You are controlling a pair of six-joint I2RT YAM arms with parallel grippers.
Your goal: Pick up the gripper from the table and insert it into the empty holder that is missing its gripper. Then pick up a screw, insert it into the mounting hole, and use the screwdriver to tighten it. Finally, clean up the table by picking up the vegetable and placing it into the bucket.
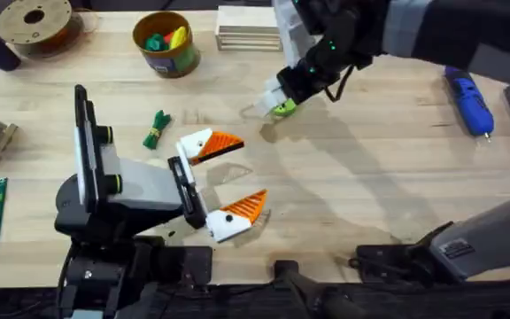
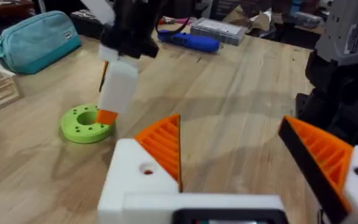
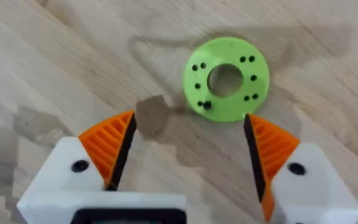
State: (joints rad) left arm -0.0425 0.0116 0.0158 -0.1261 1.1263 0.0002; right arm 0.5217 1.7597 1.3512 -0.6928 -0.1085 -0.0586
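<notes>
Your right gripper [image 3: 188,158] hangs spread wide over the green disc [image 3: 226,79], while your left gripper [image 1: 224,182] rests spread near the vegetable [image 1: 156,129].

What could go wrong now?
The right pincer hangs open above the green disc, the part it is to grasp. The vegetable lies close to the left pincer and could get knocked. The screwdriver sits near the table edge.
</notes>
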